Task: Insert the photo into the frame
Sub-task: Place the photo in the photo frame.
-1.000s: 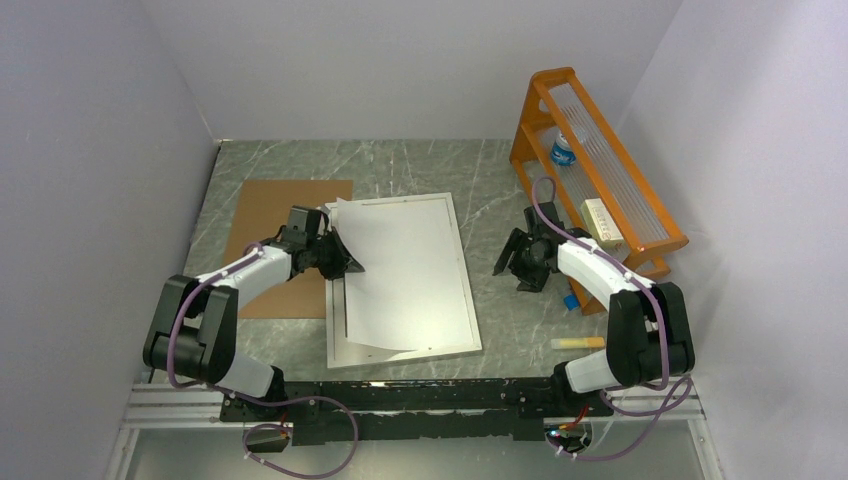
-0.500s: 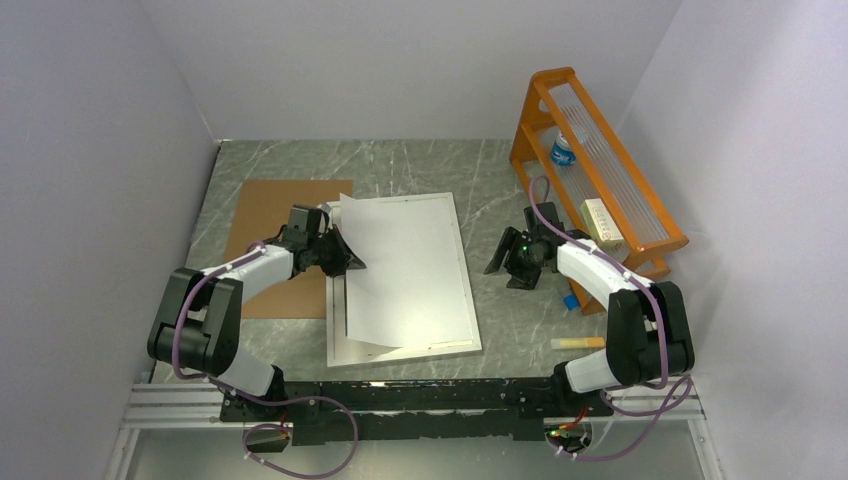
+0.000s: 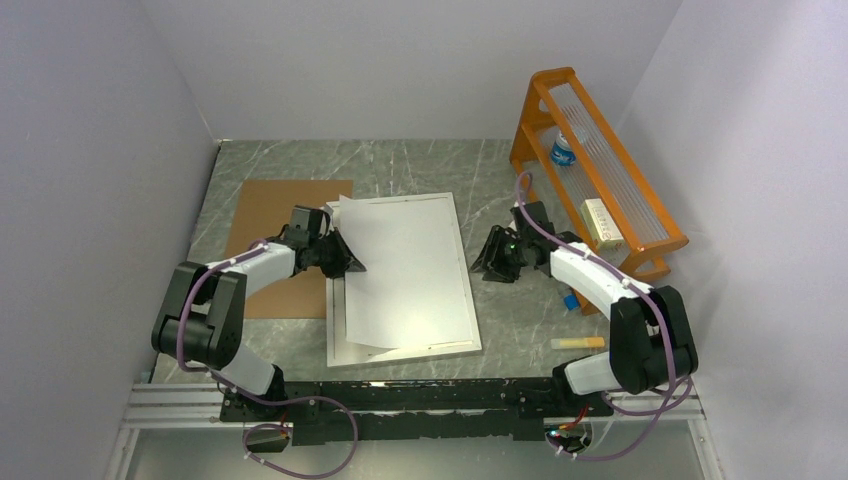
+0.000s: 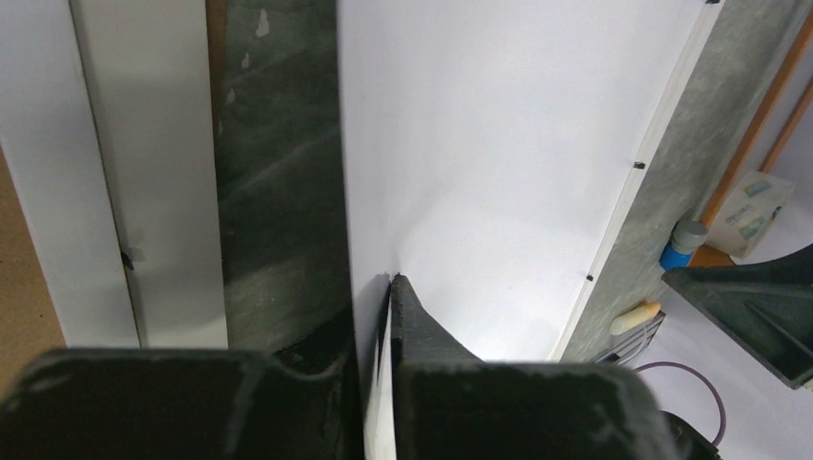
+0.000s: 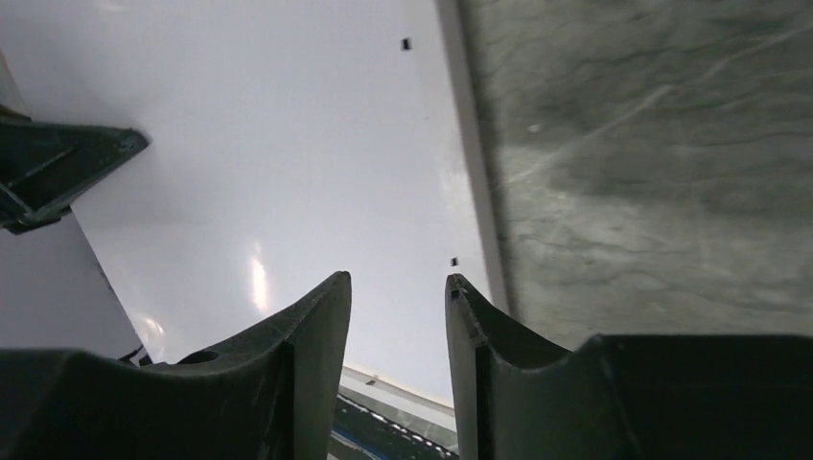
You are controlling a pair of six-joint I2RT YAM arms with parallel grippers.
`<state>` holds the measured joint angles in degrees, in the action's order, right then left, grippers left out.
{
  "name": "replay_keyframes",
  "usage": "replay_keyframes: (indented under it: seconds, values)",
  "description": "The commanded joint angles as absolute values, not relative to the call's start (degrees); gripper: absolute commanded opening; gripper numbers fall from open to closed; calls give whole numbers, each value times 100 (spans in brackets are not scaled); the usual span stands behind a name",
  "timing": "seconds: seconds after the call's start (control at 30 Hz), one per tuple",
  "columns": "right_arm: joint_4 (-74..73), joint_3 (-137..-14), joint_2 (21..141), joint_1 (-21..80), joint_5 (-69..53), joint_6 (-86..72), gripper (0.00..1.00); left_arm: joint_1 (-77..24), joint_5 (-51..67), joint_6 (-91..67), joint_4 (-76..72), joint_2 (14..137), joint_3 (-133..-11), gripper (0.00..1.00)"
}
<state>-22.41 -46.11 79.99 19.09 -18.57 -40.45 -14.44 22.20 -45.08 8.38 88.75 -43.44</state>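
The frame [image 3: 466, 290] lies flat on the grey, marble-veined table [image 3: 420, 165], a long rectangle with a narrow, smooth white-silver border; its long axis runs from the near edge toward the far wall, the far end leaning a little to the left; small black tabs [image 5: 453, 261] dot its inner rim. The photo [image 3: 400, 270] lies over it, plain white reverse upward (no printed side shows), long axis along the frame's, covering most of the opening; its left edge lies inside the frame's left border and its near edge lifts in a shallow curl. The left gripper [image 3: 345, 262] comes in from the left over the brown backing board [image 3: 270, 215]; its dark, wedge-shaped fingers are nearly together, pinching the thin sheet's left edge. The right gripper [image 3: 485, 268] hovers just beside the frame's right border, jaws partly apart and empty; the orange rack [image 3: 600, 150] stands behind it.
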Motion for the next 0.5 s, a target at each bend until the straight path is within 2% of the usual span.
replay_keyframes:
  seconds: [0.0,0.1,0.2,0.37,0.47]
  values:
    - [-1876,-4772,8223,2348,-1768,-4417,44,-1450,2299,-4445,953,8938,-4586,20]
    - [-1822,-4789,8431,2602,-1670,-4474,44,-1450,2307,-4464,989,8982,-4596,26]
    - [-1833,-4852,8675,2765,-1608,-4466,44,-1450,2215,-4474,1113,8969,-4651,36]
    - [-2034,-4947,9001,2959,-1384,-4434,43,-1450,1876,-4636,1819,8913,-4932,65]
    - [-2161,-4965,9114,2978,-1213,-4447,43,-1450,1662,-4732,2283,8881,-5164,77]
